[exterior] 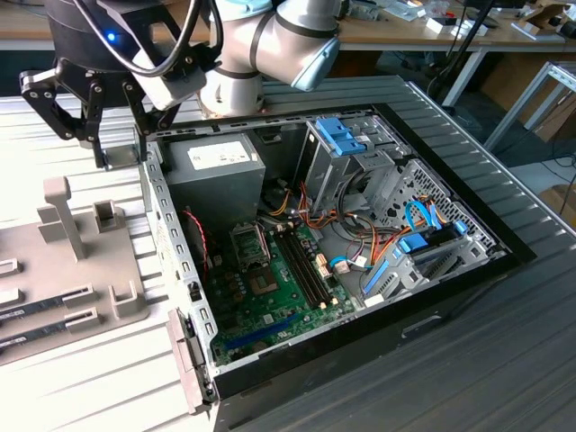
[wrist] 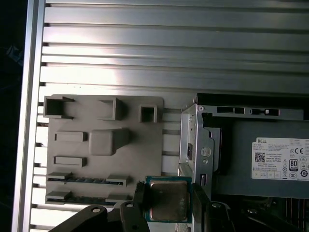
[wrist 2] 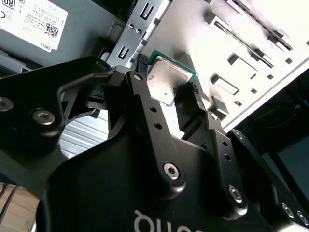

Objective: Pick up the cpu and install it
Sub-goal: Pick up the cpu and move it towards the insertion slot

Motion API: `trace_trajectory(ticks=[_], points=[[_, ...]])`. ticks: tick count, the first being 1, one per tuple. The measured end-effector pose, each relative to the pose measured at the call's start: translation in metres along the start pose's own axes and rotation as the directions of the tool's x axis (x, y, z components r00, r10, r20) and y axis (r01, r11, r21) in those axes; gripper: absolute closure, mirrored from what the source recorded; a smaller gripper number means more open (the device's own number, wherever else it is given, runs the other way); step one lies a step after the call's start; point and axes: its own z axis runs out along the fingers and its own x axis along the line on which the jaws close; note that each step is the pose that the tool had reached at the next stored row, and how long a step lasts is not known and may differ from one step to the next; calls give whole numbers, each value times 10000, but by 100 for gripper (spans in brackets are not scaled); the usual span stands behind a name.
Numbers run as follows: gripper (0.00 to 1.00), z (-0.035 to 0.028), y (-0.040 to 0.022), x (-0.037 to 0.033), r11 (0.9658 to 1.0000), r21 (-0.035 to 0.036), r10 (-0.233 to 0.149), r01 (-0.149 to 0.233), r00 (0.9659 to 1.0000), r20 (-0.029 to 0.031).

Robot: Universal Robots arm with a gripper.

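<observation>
Cpu (wrist 2: 166, 79), a flat square chip with a green board rim and a dull, faintly scuffed silver-grey lid, is clamped by two opposite edges in the matte black gripper (wrist 2: 169, 88). I read the jaws as closed on it, lid facing the cameras. In the first wrist view the chip (wrist: 168, 200) hangs clear of the ribbed aluminium table (wrist: 145, 48), over the strip between the moulded grey parts tray (wrist: 104, 145) and the sheet-metal wall of the open computer case (wrist: 190, 140), close to the grey power-supply box (wrist: 270, 159). I judge the pick-up done and the install not yet done. The green motherboard (exterior: 270, 301) lies flat in the case, and what I take for its metal-framed socket (exterior: 248, 241) sits just beside the power supply. Seating, as I judge it, calls for the chip held level, squared to that frame, and lowered without force.
</observation>
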Motion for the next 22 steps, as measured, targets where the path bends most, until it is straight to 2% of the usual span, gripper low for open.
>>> trace_trajectory(ticks=[17,19,20,22], points=[[53,4,-4,-91,10000,0,0,0,10000,1],[53,6,-7,-138,10000,-1,0,0,10000,1],[53,9,-10,-205,10000,0,0,0,10000,0],[53,10,-12,-237,10000,0,0,0,10000,0]])
